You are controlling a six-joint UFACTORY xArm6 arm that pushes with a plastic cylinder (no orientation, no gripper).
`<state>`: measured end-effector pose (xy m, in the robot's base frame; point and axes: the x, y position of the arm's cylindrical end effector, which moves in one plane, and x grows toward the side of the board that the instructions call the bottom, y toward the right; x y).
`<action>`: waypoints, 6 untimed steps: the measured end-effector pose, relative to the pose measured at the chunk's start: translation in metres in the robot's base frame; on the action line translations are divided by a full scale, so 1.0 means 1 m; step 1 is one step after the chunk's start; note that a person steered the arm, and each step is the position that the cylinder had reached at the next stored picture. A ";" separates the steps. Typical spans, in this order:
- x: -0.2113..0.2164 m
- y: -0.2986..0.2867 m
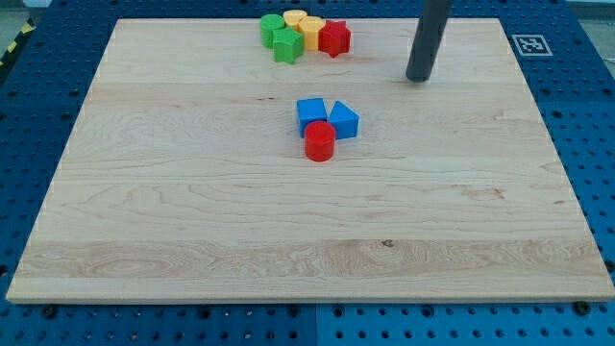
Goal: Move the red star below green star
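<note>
As the one camera view shows the whole board, every place below is given relative to the red star.

Camera view:
Red star (334, 38): lies near the view's top edge of the wooden board (192, 211), at the right end of a tight cluster.
Yellow blocks (304, 26): two of them, touching the red star on its left; exact shapes unclear.
Green star (286, 45): left of the red star, beyond the yellow blocks, slightly lower in the view.
Green block (272, 28): farthest left of the red star, just above the green star; shape hard to make out.
My tip (418, 78): right of the red star and a little lower, apart from it, touching no block.
End effector state: a bare rod (430, 34), so it grasps nothing; there is nothing to open or clench.
Blue cube (310, 113): well below the red star, near the board's middle.
Blue triangular block (343, 120): below the red star, touching the blue cube's right side.
Red cylinder (319, 141): farthest below the red star, touching both blue blocks.
</note>
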<state>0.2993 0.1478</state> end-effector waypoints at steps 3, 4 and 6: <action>-0.108 -0.022; -0.107 -0.063; -0.096 -0.074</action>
<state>0.2034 0.0742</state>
